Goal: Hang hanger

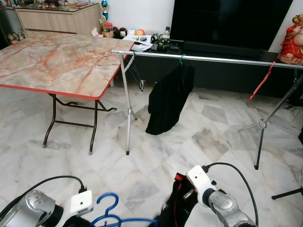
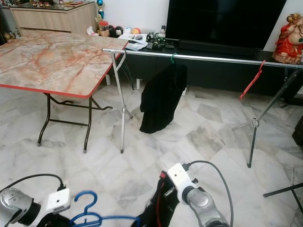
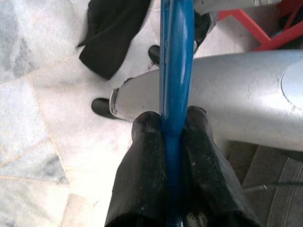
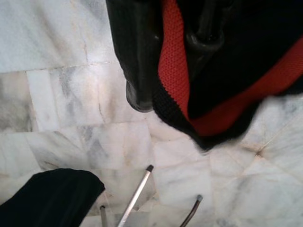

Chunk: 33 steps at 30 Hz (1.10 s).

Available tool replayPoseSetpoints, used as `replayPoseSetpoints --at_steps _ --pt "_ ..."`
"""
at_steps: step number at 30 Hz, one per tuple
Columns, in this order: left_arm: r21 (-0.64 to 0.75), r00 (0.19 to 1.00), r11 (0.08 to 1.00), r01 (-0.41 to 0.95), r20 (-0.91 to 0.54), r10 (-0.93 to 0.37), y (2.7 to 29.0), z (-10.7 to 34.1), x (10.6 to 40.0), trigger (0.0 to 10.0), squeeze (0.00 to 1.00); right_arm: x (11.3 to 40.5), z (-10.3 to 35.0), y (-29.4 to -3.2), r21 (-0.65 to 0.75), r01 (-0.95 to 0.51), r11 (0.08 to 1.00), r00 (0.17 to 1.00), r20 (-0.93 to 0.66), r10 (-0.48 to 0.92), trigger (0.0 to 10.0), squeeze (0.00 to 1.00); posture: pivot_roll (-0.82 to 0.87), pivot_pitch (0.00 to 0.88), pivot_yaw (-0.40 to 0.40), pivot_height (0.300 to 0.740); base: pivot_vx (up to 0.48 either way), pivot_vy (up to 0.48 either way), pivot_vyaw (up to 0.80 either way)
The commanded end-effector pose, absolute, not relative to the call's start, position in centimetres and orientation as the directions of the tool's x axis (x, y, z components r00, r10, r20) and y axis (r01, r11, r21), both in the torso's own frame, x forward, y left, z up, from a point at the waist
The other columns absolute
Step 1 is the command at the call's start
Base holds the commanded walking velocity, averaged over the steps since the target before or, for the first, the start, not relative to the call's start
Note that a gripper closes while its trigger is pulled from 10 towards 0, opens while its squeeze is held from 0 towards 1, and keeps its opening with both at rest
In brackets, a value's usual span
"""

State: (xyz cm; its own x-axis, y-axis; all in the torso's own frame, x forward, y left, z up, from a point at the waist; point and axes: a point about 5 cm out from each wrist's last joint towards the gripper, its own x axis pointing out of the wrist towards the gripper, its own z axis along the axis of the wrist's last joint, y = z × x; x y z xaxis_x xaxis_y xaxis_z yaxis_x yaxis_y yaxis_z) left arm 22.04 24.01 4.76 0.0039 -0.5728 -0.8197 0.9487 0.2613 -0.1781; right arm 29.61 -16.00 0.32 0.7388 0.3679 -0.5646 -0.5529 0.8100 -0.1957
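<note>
A blue hanger (image 1: pixel 113 216) is low in front of me, its hook up, and my left gripper (image 3: pixel 173 142) is shut on its bar. My right gripper (image 4: pixel 173 71) is shut on a black garment with red trim (image 1: pixel 173 208) next to the hanger. Ahead runs a silver clothes rail (image 1: pixel 213 58) on tripod legs. A black shirt (image 1: pixel 168 101) hangs from it on a green hanger (image 1: pixel 182 58), and an empty red hanger (image 1: pixel 262 82) hangs further right.
A folding table with a marble-pattern top (image 1: pixel 57 61) stands at the left, touching the rail's left end. Behind the rail are a dark TV console (image 1: pixel 227 49) and a red figurine (image 1: pixel 293 40). A black stand leg (image 1: pixel 286 194) lies at right on the marble floor.
</note>
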Motion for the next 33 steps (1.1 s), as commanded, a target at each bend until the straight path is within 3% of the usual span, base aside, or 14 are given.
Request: replayPoseSetpoints --at_steps 1,6,7,9,17,19,20,24,33 --pt "-0.183 -0.019 0.219 0.958 -0.808 -0.589 23.3 5.5 21.9 10.0 0.0 30.0 0.8 -16.0 -0.218 -0.556 0.802 0.749 -0.551 0.369 0.0 0.0 0.2 0.0 -0.037 0.74 0.0 0.0 0.0" --pt "-0.232 -0.066 0.178 0.956 -0.764 -0.641 22.3 6.5 21.6 10.0 0.0 30.2 0.9 -15.8 -0.227 -0.559 0.797 0.75 -0.548 0.37 0.0 0.0 0.21 0.0 -0.039 0.74 0.0 0.0 0.0" --pt "-0.214 -0.115 0.129 0.968 -0.84 -0.53 23.2 6.4 21.1 10.0 0.0 30.5 1.2 -15.7 -0.231 -0.548 0.804 0.762 -0.535 0.366 0.0 0.0 0.21 0.0 -0.037 0.74 0.0 0.0 0.0" --pt "-0.205 -0.14 0.099 0.974 -0.883 -0.448 24.0 6.2 20.9 10.0 0.0 30.8 1.5 -15.7 -0.237 -0.533 0.813 0.776 -0.52 0.357 0.0 0.0 0.21 0.0 -0.037 0.74 0.0 0.0 0.0" --pt "-0.213 -0.215 -0.041 0.976 -0.928 -0.305 24.5 6.1 20.2 10.0 0.0 31.7 2.7 -15.1 -0.259 -0.524 0.812 0.809 -0.449 0.379 0.0 0.0 0.21 0.0 -0.041 0.74 0.0 0.0 0.0" --pt "-0.216 -0.224 -0.06 0.975 -0.918 -0.328 24.1 6.4 20.2 10.0 0.0 32.3 3.5 -14.9 -0.262 -0.503 0.823 0.832 -0.406 0.379 0.0 0.0 0.22 0.0 -0.041 0.74 0.0 0.0 0.0" --pt "-0.21 -0.195 -0.018 0.977 -0.866 -0.46 22.8 6.9 20.8 10.0 0.0 32.6 4.1 -14.4 -0.246 -0.504 0.828 0.839 -0.367 0.402 0.0 0.0 0.21 0.0 -0.041 0.74 0.0 0.0 0.0" --pt "-0.236 -0.165 0.024 0.971 -0.741 -0.651 20.9 8.1 21.5 10.0 0.0 32.6 4.5 -13.3 -0.217 -0.557 0.802 0.813 -0.342 0.471 0.0 0.0 0.21 0.0 -0.046 0.74 0.0 0.0 0.0" --pt "-0.289 -0.249 -0.069 0.955 -0.652 -0.717 19.3 9.6 21.5 10.0 0.0 33.5 6.9 -11.6 -0.096 -0.629 0.771 0.772 -0.188 0.607 0.0 0.0 0.22 0.0 -0.047 0.74 0.0 0.0 0.0"
